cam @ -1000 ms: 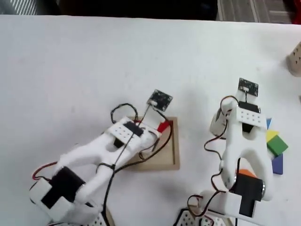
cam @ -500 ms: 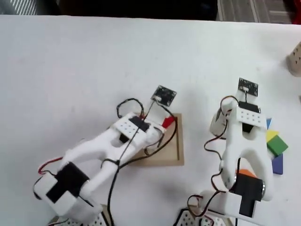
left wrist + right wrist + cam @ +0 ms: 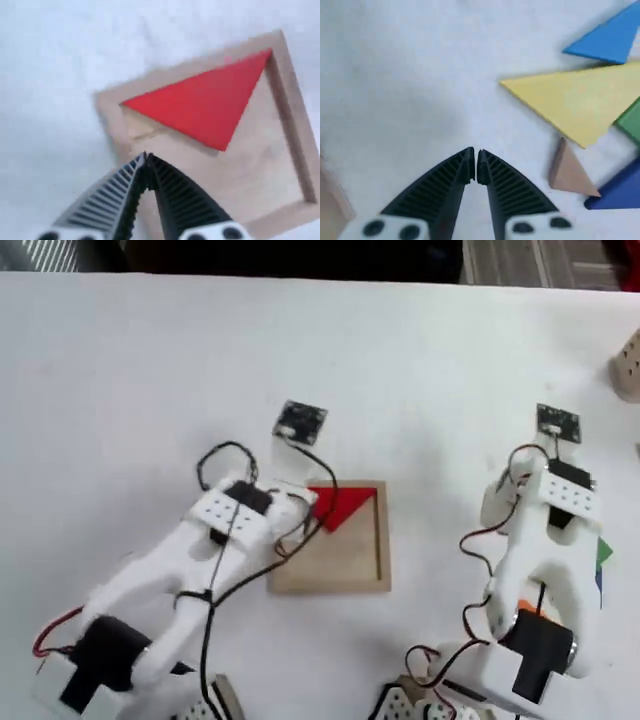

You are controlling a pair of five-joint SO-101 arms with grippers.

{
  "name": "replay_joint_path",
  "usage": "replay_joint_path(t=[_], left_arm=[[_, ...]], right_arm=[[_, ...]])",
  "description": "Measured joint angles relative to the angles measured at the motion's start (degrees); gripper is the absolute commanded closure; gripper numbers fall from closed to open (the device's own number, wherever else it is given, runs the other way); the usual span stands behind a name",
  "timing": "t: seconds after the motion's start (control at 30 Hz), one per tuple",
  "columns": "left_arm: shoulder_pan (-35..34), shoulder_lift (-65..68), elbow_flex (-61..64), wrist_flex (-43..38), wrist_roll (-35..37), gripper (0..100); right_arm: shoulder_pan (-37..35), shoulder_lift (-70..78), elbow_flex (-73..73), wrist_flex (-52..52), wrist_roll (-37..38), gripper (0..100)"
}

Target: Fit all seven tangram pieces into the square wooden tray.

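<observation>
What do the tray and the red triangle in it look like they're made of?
The tray looks like pale bare wood: a light tan, matte surface with faint grain and darker smudges on its floor. The red triangle has an even, matte red face with crisp edges. That suggests painted wood, though coloured plastic can't be ruled out from these views.

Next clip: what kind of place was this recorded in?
Probably a robotics lab bench or hobby workspace. A small left arm and right arm with exposed wiring stand on a plain white table, beside a wooden tray holding a red triangle.
</observation>
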Motion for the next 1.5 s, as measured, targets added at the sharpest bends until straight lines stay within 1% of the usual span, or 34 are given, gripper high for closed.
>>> replay_joint_path(t=[0.1, 0.27, 0.33, 0.5, 0.63, 0.77, 0.93, 1.07, 1.3, 1.5], left_arm=[[-0.62, -2.11, 2.90, -3.78, -0.09, 98], [-0.70, -4.31, 6.86, -9.49, -0.18, 98], [-0.70, -4.40, 7.47, -11.16, -0.18, 98], [-0.70, -4.48, 7.47, -12.04, -0.18, 98], [-1.58, -4.48, 7.47, -12.04, -0.18, 98], [-2.99, -4.48, 7.47, -12.22, -0.18, 98], [-2.90, -4.48, 7.47, -12.57, -0.18, 98], [-2.90, -4.48, 7.47, -12.57, -0.18, 98], [-2.90, -4.48, 7.47, -12.57, -0.18, 98], [-2.90, -4.48, 7.47, -12.57, -0.18, 98]], right_arm=[[5.10, 0.00, -2.73, 0.00, 3.25, 97.4], [13.45, 0.00, -8.88, 1.23, 4.75, 88.3], [15.21, 0.00, -9.93, 1.23, 5.10, 89.5], [16.18, 4.84, -12.75, -1.85, 5.10, 97.6], [18.20, 14.33, -19.78, -3.52, 5.10, 98.1], [20.66, 24.97, -29.89, -2.55, 5.10, 98.1], [21.19, 36.48, -38.68, -1.58, 5.10, 98.1], [21.27, 40.97, -42.02, -1.41, 5.19, 98.1], [18.64, 41.23, -42.37, 0.97, 5.10, 98.1], [13.45, 36.92, -35.96, 0.97, 5.10, 98.1]])
